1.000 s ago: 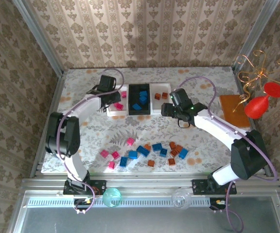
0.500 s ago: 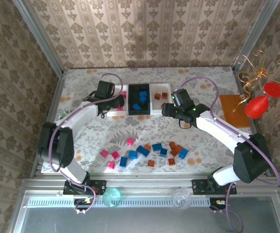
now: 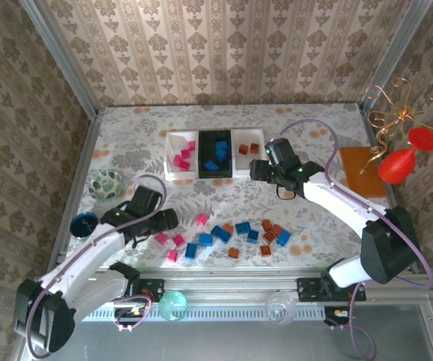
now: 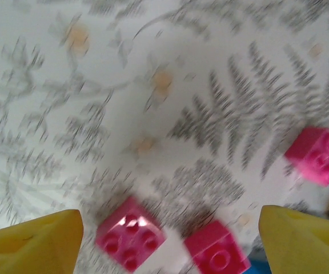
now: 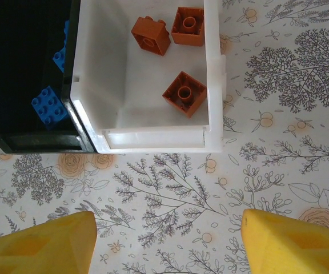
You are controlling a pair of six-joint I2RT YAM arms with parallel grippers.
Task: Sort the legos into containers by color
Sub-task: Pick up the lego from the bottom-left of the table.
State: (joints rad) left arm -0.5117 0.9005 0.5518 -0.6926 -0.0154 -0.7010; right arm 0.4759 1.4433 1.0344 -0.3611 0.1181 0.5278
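Covering most of the top view, floral surface (image 3: pixel 307 128), with the joined row of three trays (image 3: pixel 216 178) set toward the back where both arms can reach. Holds one colour per compartment: pink in the left white tray (image 3: pixel 170 158), blue in the black middle tray (image 3: pixel 201 154), orange-brown in the right white tray (image 3: pixel 248 174). Looks partway done, judging by the loose legos (image 3: pixel 221 233) scattered near the front edge, well apart from the trays.

Hangs low over the pink end of that scatter: left end effector (image 3: pixel 164 219), fingers spread wide and gripping nothing, presumably placed there to take a pink piece next. Shows, from its wrist, a pale pink brick (image 4: pixel 130 234) and a magenta brick (image 4: pixel 217 254) just beside each other between the fingers. Too blurred to judge alignment.

Sits just in front of the right white tray: right end effector (image 3: pixel 260 169), fingers likewise apart and empty. Faces three orange-brown bricks (image 5: pixel 184 94) lying loose inside that compartment, matching its colour.
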